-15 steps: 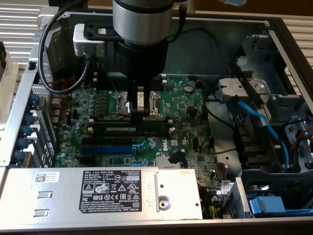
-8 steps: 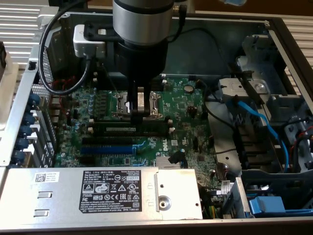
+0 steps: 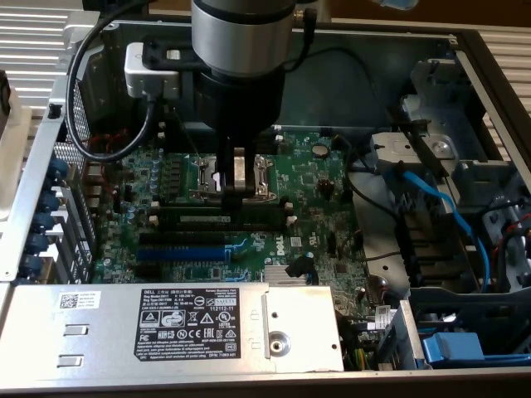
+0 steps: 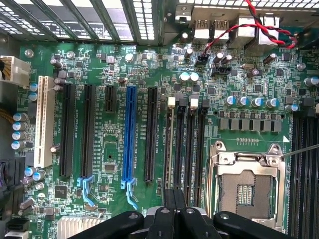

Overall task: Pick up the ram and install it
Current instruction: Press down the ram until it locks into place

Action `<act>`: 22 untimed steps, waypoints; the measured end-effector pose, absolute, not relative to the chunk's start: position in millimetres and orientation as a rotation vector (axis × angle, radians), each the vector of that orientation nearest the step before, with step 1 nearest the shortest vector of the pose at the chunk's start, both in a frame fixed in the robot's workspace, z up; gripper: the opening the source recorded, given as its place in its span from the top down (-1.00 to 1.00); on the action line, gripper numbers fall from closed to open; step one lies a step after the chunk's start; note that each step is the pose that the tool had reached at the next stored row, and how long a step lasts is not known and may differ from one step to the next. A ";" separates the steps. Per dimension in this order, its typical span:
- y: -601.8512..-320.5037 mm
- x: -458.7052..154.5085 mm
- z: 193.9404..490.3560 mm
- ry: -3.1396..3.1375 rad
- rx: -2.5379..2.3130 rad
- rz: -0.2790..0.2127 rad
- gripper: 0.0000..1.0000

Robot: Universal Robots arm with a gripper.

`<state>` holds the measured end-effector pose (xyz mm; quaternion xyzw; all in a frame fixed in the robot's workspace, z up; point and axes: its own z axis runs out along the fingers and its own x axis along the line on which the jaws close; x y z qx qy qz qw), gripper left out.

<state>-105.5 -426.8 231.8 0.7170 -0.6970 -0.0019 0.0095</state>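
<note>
Black tool [image 3: 235,189] fingers closed, pressing down on ram [image 3: 224,217].

An open grey metal computer case [image 3: 485,62] takes up the scene under uneven light. Pale ribbed panels [image 3: 33,33] lie beyond the case's far corners, and a strip of brown surface [image 3: 365,10] shows behind its back wall.

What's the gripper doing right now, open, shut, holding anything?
Gripper: shut, fingers together, directly over the ram in its motherboard slot; it is not gripping the ram.
</note>
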 end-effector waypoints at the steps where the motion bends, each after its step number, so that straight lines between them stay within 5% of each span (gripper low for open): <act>1: -426.8 -105.5 231.7 -2.175 2.240 -0.006 0.80; 22: -425.5 -105.5 230.0 -2.159 2.246 0.006 0.80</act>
